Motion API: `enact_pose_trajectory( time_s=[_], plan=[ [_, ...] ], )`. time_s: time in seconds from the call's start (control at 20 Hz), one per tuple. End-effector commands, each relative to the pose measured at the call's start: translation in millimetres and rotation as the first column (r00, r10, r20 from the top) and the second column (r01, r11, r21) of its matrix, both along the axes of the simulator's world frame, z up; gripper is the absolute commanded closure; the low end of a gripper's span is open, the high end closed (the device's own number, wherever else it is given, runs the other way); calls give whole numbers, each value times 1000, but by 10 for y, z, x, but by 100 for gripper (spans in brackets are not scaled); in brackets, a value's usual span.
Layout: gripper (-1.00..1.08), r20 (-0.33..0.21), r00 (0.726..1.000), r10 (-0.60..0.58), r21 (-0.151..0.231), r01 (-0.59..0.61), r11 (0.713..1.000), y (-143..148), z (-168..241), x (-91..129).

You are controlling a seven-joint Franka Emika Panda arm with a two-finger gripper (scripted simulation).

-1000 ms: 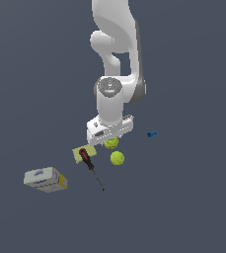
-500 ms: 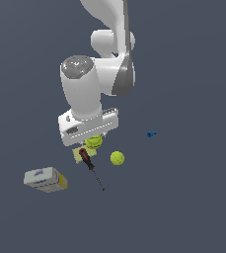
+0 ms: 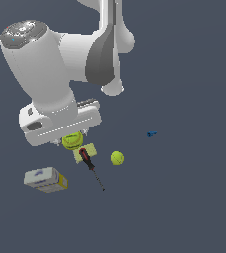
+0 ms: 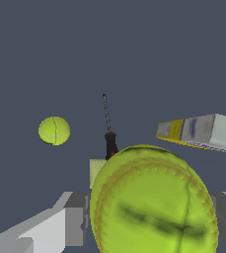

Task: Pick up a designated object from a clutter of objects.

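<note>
One tennis ball (image 3: 71, 141) sits clamped in the gripper (image 3: 73, 142) above a plain dark grey-blue floor (image 3: 183, 197)

Plain dark slate-blue ground (image 3: 183, 207) filling both views, matte, evenly lit, no visible walls, furniture or windows

The pincer (image 3: 73, 140) points down, fingers (image 4: 75, 225) clamped either side of a ball (image 4: 153, 202).

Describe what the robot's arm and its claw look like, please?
The arm is smooth glossy white, built of fat rounded segments with dark grey bands at the joints. The gripper is a boxy white block; its fingers are square, grey and plain. No cables show.
</note>
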State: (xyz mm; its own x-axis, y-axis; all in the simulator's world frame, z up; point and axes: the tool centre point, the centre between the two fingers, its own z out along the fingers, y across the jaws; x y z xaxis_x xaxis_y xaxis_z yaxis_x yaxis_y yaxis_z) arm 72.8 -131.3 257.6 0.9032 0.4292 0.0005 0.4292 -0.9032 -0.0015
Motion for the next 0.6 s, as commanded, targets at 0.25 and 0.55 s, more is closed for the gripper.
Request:
enact_pose_trajectory(
  time_s=[0.25,0.55],
  plan=[
    [108,1,1000,1,-1,-1,1000,-330,404,244],
    [108,0,1000,1,-1,-1,1000,-547,662,409]
  ],
)
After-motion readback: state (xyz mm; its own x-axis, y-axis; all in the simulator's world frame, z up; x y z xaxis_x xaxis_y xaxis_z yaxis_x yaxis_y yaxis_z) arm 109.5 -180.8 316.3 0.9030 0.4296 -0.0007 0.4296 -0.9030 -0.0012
